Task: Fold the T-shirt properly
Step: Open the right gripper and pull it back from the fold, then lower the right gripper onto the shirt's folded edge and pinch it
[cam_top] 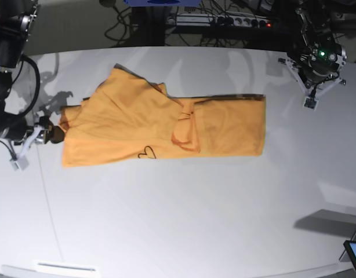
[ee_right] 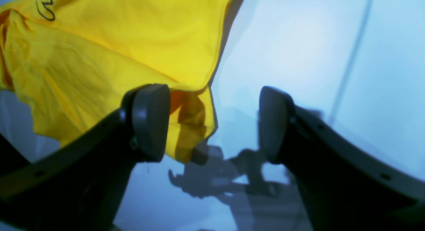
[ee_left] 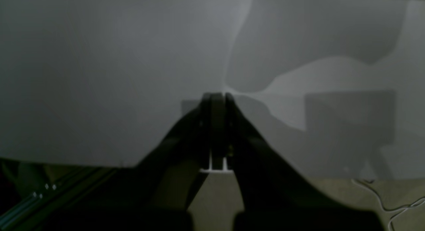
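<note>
Left wrist view: you see the left tool [ee_left: 217, 98] with its two dark fingers pressed together, nothing between them, over the bare grey counter [ee_left: 99, 75]. Soft shadows lie across the surface to the right of the tips. Only a sliver of the T-shirt appears here, at the top right corner.

Right wrist view: you see the right tool [ee_right: 212, 124] with its jaws standing apart and a clear gap between the two dark pads [ee_right: 151, 119]. No cloth lies in that gap. The yellow T-shirt [ee_right: 109, 58] fills the upper left, its lower corner hanging just behind and beside the left-hand pad; whether pad and cloth touch, you cannot tell. A stroke of thin black script [ee_right: 46, 8] shows near the top left edge. The tool's shadow falls on the pale counter [ee_right: 315, 58] below.

Base view: you see the orange-yellow T-shirt [cam_top: 160, 124] lying partly folded on the white counter [cam_top: 195, 220], left of centre, with a small black heart mark [cam_top: 146, 153] near its lower edge. The right tool [cam_top: 44, 132] sits at the shirt's left edge. The left arm [cam_top: 314, 58] stands at the counter's far right corner, well apart from the shirt.
</note>
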Controlling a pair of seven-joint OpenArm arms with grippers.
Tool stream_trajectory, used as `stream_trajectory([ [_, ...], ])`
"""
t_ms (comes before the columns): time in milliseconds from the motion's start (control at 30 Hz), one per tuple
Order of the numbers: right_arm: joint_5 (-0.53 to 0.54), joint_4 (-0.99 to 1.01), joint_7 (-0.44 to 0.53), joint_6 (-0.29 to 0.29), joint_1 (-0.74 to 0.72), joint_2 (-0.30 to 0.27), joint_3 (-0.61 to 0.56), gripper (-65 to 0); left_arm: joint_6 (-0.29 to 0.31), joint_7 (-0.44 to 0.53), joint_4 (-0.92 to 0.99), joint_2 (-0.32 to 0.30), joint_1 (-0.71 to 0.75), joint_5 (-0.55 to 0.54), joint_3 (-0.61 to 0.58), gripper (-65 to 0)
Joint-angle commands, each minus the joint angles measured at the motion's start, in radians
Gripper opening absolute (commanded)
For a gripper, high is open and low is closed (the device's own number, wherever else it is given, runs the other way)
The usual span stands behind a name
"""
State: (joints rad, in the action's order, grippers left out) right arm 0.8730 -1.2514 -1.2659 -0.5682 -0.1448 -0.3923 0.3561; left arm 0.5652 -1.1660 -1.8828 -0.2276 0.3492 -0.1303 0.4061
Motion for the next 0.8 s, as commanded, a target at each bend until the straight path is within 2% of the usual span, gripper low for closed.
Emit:
stream_trajectory([
  [0, 0.018, 0.002, 0.007, -0.006, -0.016, -0.018, 0.010, -24.4, -0.004, 0.008, -0.019, -0.014, -0.005, 0.007, 0.006, -65.0],
  [67, 0.018, 0.019, 0.002, -0.014, -0.016, -0.017, 0.014, -24.4, -0.004, 0.008, -0.019, -0.014, -0.005, 0.007, 0.006, -65.0],
  [133, 0.033, 0.046, -0.001, -0.066, -0.016, -0.012, 0.014, -24.2, -0.004, 0.008, -0.019, -0.014, -0.003, 0.007, 0.006, -65.0],
  [233, 0.113, 0.124, -0.010, -0.130, -0.016, -0.012, 0.014, -24.2, -0.004, 0.008, -0.019, -0.014, -0.003, 0.007, 0.006, -65.0],
  [333, 0.176, 0.210, -0.007, -0.130, -0.017, -0.012, 0.010, -24.2, -0.004, 0.008, -0.019, -0.014, -0.002, 0.007, 0.006, -65.0],
  [567, 0.179, 0.198, -0.021, -0.130, -0.017, -0.006, 0.008, -24.2, -0.004, 0.008, -0.019, -0.016, 0.011, 0.007, 0.006, -65.0],
  [767, 0.179, 0.200, -0.021, -0.130, -0.019, -0.037, 0.008, -24.1, -0.004, 0.008, -0.019, -0.028, 0.011, 0.007, 0.006, -65.0],
])
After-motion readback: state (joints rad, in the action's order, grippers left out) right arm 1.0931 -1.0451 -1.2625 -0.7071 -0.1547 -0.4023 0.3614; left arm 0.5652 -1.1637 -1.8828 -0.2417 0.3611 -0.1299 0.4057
